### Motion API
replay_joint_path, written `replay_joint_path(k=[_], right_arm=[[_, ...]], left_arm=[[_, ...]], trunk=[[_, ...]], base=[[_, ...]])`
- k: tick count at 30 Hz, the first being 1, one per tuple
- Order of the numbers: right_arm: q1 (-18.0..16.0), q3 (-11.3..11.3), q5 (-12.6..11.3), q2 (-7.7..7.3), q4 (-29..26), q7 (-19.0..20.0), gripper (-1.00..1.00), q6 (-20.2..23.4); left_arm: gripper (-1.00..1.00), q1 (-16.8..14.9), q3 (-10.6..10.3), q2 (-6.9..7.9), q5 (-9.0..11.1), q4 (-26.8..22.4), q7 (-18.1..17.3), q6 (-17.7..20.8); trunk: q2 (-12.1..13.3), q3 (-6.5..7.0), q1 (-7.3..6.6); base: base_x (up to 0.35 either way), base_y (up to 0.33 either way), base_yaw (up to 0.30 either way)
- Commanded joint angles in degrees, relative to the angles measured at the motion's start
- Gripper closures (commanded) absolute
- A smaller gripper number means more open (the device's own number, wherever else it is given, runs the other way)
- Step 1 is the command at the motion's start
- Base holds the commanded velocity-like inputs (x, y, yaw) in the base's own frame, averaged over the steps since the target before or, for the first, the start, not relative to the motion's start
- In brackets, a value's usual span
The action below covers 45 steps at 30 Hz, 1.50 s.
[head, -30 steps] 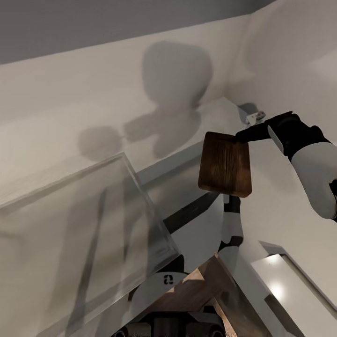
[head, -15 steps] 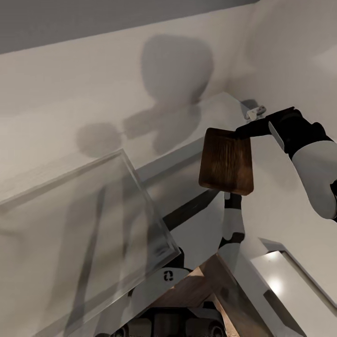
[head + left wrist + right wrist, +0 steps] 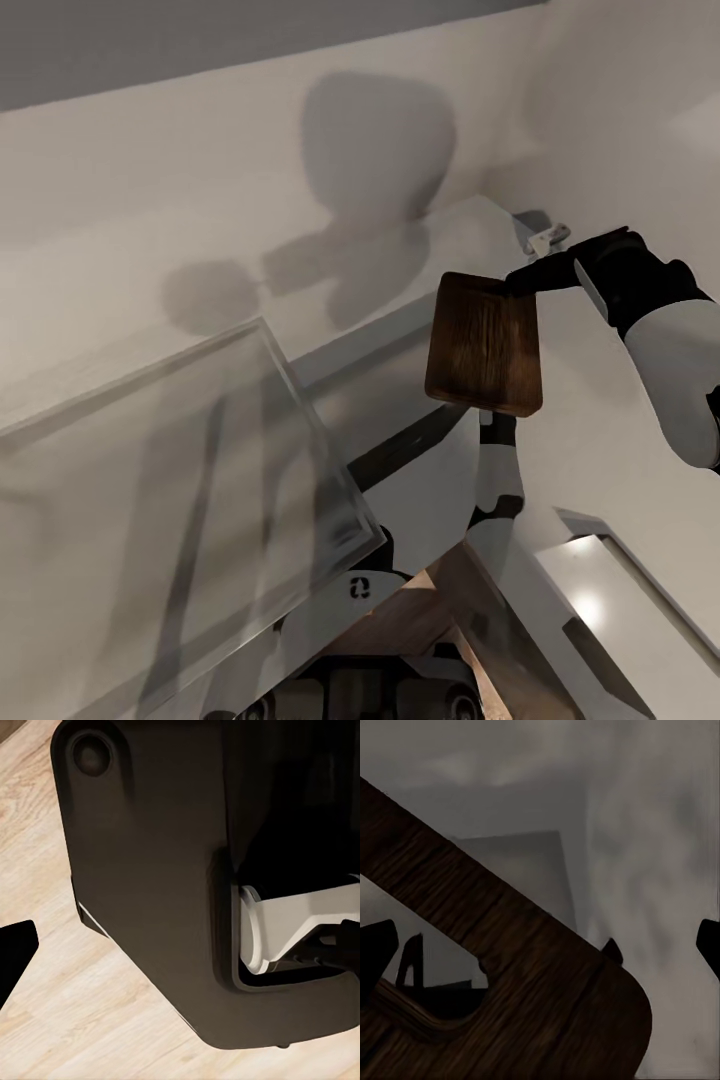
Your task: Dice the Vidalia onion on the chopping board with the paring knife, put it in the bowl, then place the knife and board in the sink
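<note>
The chopping board [image 3: 485,343], a dark brown wooden rectangle with rounded corners, hangs in the air. My right gripper [image 3: 520,279] is shut on its upper right corner. In the right wrist view the chopping board [image 3: 525,967] lies slantwise across the picture, with its slot hole showing near one edge. My right gripper [image 3: 540,949] has a dark fingertip at each side of that picture. In the left wrist view my left gripper [image 3: 180,945] points down at my own dark base [image 3: 150,907] and holds nothing. The onion, knife, bowl and sink are out of view.
A large translucent glassy panel [image 3: 180,480] spreads across the left. Pale walls with my shadow lie behind it. A glossy light slab [image 3: 610,600] shows at the lower right. Light wooden floor [image 3: 90,1020] lies under my base. A small fitting [image 3: 548,240] sits on the wall by the right gripper.
The whole head view has shifted a little. The chopping board stays in my right gripper at about the same pose.
</note>
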Motion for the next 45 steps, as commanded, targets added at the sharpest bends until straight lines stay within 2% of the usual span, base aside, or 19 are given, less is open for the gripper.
replay_joint_path(k=[1, 16, 26, 27, 33, 39, 45], right_arm=[[0.0, 0.1, 0.9, -0.03, -0.1, 0.4, -1.00, 0.2], [0.0, 0.1, 1.3, -0.01, 0.0, 0.4, -1.00, 0.3], [0.0, 0.1, 1.2, 0.13, 0.0, 0.4, -1.00, 0.2], [-0.1, 0.2, 1.6, -0.23, -2.5, 0.6, -1.00, 0.4], [-0.1, 1.8, 2.0, -2.17, -1.9, 1.0, -1.00, 0.5], [-0.1, 1.6, -2.1, -3.37, -0.6, 1.0, -1.00, 0.3], [-0.1, 1.2, -3.4, -3.48, -0.1, 1.0, -1.00, 0.3]], left_arm=[[-1.00, 0.0, -0.1, 0.01, 0.1, -0.1, -0.1, -0.1], [-1.00, 0.0, -0.1, 0.01, 0.1, -0.1, -0.1, -0.1], [-1.00, 0.0, -0.1, 0.01, 0.1, -0.1, -0.1, -0.1], [-1.00, 0.4, -0.1, 0.10, 0.4, 0.2, -0.1, 0.1], [-1.00, 2.2, 0.1, 0.05, 0.3, 2.2, -0.3, 0.0], [-1.00, 2.3, 0.3, -0.15, 0.3, 4.2, -0.3, -0.1], [-1.00, 2.3, 0.3, -0.16, 0.3, 6.2, -0.3, -0.2]], trunk=[[-0.1, -0.10, 0.03], [-0.1, -1.35, 0.03], [-0.1, -1.50, 0.03], [-0.1, -1.49, 0.03], [-0.1, -1.49, 0.03], [-0.1, -1.49, 0.03], [-0.1, -1.49, 0.03]], base=[[0.000, 0.000, 0.000], [0.000, 0.000, 0.000], [0.000, 0.000, 0.000], [0.000, 0.000, 0.000], [0.000, 0.000, 0.000], [0.000, 0.000, 0.000], [0.000, 0.000, 0.000]])
